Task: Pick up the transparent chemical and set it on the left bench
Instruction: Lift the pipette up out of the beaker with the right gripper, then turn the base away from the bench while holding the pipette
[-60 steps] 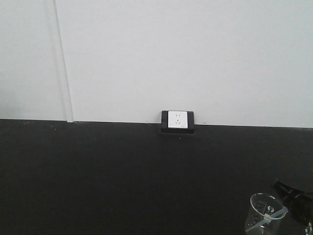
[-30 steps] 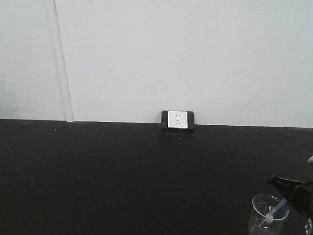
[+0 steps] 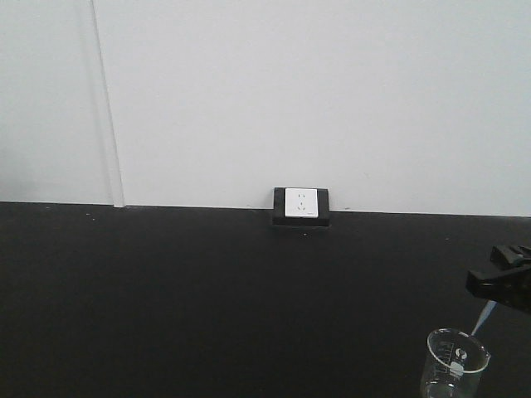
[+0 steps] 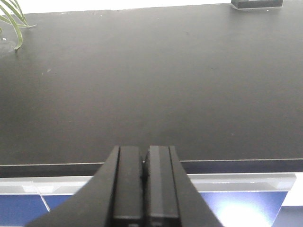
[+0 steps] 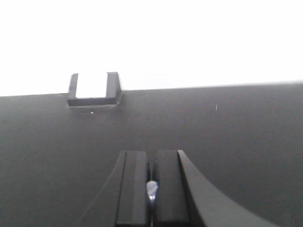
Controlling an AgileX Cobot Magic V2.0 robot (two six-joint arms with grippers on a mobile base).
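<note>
two claws clenched: left gripper [image 4: 143, 156] on nothing, right gripper [image 5: 151, 161] pinching only the pipette [image 3: 482, 322] over the beaker [image 3: 455, 365], which stands near right on the black benchtop [image 3: 207, 298]; risk: the tip snags the rim, tipping it.

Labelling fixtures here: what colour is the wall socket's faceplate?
The wall socket is white, framed in black; best in the front-facing view.

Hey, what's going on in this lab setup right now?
The right end effector is shut on a clear pipette slanting down to the glass beaker, which stands on the black bench with the wall socket. The left end effector is shut on nothing, hovering over the bench's near edge. The beaker itself is not gripped.
</note>
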